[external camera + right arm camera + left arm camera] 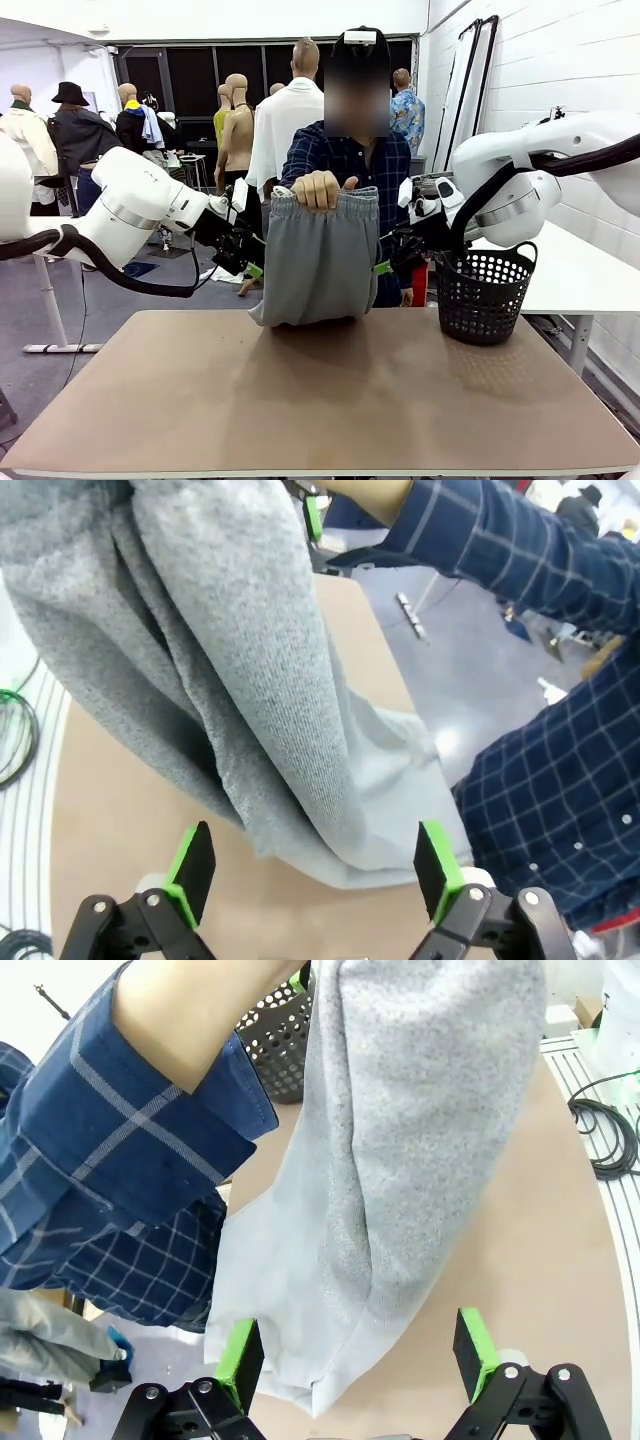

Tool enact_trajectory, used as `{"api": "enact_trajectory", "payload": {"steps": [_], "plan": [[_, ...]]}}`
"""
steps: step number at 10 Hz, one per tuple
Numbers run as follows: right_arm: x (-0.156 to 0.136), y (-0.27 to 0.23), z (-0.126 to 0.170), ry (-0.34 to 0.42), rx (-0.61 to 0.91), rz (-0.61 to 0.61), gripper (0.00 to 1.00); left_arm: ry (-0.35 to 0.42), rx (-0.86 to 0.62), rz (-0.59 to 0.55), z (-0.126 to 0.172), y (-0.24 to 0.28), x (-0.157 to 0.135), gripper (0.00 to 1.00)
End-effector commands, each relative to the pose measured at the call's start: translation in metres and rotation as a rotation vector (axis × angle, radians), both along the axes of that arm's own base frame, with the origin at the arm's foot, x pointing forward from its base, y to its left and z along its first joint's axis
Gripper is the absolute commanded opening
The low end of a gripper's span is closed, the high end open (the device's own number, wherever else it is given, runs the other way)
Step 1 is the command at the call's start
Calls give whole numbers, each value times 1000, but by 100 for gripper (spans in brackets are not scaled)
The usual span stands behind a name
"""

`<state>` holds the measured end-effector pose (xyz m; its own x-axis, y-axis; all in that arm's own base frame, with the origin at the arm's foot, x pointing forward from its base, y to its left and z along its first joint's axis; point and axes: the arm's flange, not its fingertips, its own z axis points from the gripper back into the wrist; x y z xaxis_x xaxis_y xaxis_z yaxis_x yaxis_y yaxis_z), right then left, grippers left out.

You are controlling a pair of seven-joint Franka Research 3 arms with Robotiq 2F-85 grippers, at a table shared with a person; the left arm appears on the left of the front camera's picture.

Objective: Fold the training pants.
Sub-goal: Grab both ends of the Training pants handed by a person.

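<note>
While a person's hand (318,188) grips the waistband from above, the training pants (318,262) hang bunched at the far edge of the table (320,400), with their lowest fold just above the tabletop.

Arms, pose:
- Left arm: enters from the left with a bent elbow and its wrist levelled at the pants' left side. The left claw (250,262) is just beside the cloth.
- Right arm: arches in from the right above the basket (483,295). The right claw (388,264) is just beside the pants' right side.

Claws, state:
- Left claw (360,1345): fingers spread wide, pinching nothing. The hanging hem shows between the green pads (240,1360).
- Right claw (315,865): fingers spread wide, pinching nothing. Grey cloth lies ahead of its pads (192,865).

Count:
- One pair of pants, light grey.
- One black perforated basket.
- Two arms, two claws.
- One hand at the waistband, with a checked blue sleeve (140,1130) behind it.

Edges and room:
- The pants hang near the middle of the far edge.
- The basket stands at the far right corner, near the right claw and apart from the pants.
- The brown tabletop from the pants to the near edge lies bare.
</note>
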<state>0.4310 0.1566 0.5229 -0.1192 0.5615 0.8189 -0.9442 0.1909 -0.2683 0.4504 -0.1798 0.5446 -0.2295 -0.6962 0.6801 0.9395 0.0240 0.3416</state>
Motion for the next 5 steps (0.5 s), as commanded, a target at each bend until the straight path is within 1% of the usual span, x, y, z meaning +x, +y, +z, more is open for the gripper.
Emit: {"api": "enact_trajectory", "payload": {"steps": [1,2,3,5], "plan": [[0,3,0,-4,7,10,100,-9,-2,4,-1,-1,0,100],[0,0,0,0,0,0,100,0,0,0,0,0,0,100],[-8,0,0,-1,10,2,100,10,-26,-4,1,-5,-9,100],[-7,4,-1,-25,42,13,100,-25,-85,18,0,-10,-8,100]]}}
